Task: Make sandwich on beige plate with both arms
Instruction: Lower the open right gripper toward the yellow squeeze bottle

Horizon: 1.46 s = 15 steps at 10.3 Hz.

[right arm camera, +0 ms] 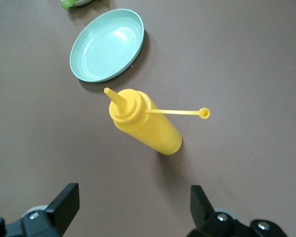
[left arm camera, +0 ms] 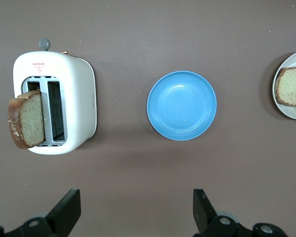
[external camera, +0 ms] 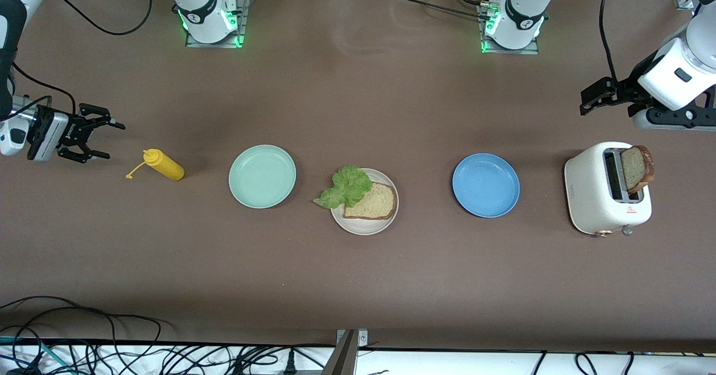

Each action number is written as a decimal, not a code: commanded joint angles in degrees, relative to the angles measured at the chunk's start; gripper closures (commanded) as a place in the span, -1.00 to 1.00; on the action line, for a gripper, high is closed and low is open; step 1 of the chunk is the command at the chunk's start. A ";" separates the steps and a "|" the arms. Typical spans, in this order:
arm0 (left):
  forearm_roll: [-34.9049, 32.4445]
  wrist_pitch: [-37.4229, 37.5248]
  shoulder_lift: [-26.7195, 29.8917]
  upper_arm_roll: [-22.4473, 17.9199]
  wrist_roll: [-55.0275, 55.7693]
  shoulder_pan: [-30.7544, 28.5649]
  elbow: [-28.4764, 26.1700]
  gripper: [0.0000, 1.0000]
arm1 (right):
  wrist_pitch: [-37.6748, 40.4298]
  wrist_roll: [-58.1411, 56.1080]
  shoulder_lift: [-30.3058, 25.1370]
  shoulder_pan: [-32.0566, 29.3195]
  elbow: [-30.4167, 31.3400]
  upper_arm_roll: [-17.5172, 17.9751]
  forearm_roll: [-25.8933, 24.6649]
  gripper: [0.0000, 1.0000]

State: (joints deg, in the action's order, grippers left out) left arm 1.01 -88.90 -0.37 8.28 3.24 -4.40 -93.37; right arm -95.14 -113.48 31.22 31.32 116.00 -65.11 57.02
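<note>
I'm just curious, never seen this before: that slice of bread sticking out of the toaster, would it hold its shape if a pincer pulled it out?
Probably. The bread slice looks thick, with a dark crust all round, so likely fairly stiff. It leans out of the toaster slot, so it should lift free easily. The crumb could still dent under a hard squeeze.

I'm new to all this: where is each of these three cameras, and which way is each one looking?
Front view: high across the table, facing both arms' bases; shows the left tool, open, up by the toaster, and the right tool, open, near the mustard bottle.
Left wrist view: on the left arm, looking down at toaster, toast slice and blue plate; own fingertips show.
Right wrist view: on the right arm, over the mustard bottle and mint-green plate.
Shared: the left wrist and front views both show the beige plate.
</note>
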 commanded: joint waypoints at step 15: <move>-0.66 1.28 -0.51 0.16 0.19 -0.08 1.62 -1.00 | 1.18 -31.01 10.35 -18.40 0.02 23.18 19.35 -0.88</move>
State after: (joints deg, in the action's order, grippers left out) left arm 1.01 -88.90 -0.38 8.28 3.24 -4.41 -93.27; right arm -94.83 -143.10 40.17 13.50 117.34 -42.45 74.62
